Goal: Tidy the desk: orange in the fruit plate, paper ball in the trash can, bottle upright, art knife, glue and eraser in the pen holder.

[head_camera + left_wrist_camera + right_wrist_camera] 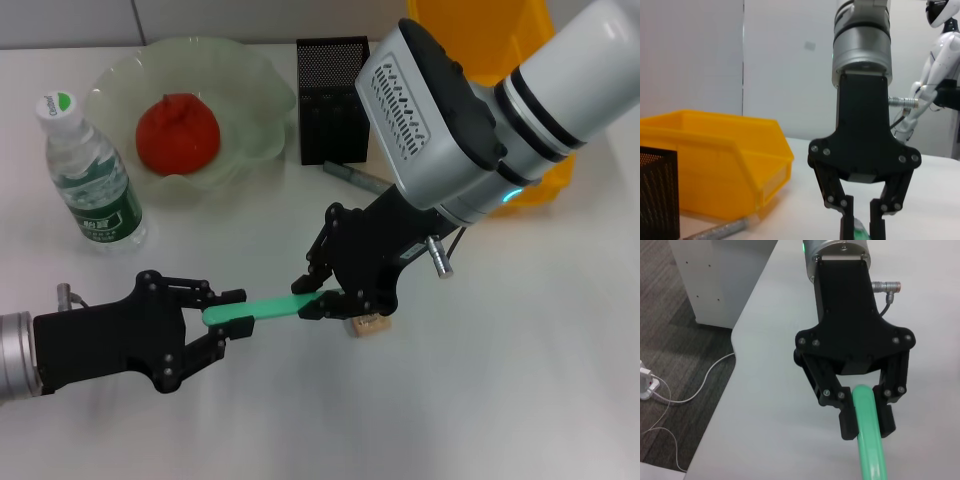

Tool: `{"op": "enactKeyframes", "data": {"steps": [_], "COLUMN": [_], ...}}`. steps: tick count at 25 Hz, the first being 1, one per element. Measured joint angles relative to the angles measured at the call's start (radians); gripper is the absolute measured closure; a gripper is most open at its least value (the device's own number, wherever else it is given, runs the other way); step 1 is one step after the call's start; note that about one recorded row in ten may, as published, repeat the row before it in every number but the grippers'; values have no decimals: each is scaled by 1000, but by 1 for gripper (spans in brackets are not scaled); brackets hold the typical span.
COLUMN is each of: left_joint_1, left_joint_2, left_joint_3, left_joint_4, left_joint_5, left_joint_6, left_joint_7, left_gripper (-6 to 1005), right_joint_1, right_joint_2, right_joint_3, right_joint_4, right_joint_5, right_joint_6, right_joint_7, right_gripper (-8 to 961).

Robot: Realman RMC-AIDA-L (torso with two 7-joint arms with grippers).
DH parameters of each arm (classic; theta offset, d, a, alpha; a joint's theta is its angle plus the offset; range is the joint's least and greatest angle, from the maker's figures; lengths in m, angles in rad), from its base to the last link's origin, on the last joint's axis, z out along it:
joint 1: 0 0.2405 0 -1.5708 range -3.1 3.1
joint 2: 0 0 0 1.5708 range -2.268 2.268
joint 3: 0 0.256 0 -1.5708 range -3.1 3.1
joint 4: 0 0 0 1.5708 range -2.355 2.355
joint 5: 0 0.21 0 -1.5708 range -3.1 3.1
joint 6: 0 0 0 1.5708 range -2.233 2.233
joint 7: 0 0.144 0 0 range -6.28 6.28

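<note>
Jaws: right gripper [322, 298] clamps one end of the green knife [268, 307], left gripper is closing on the other, lower centre.
Handling: light, stiff, slim; grip mid-handle.
Eraser [369, 325]: beside right jaws.

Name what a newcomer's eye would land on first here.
First, the green art knife held at mid-desk between both hands: the left hand is closing on one end, the right hand grips the other. Next, the orange already in the fruit plate at the back, with the bottle upright beside it.
</note>
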Motion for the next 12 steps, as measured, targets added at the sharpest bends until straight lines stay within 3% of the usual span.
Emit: {"op": "enactKeyframes", "data": {"steps": [12], "left_joint_1": [-9], "left_joint_2": [0], "left_joint_3": [0], "left_joint_4": [0], "left_joint_5": [17], "left_joint_6": [-5], "left_joint_7": [-2], "left_gripper": [802], "right_joint_1": [0], "right_joint_2": [0], "right_joint_3": [-2], "right_joint_4": [0], "right_joint_5": [-2], "right_joint_6": [2], "right_joint_7": [0], "right_gripper": [764]}}
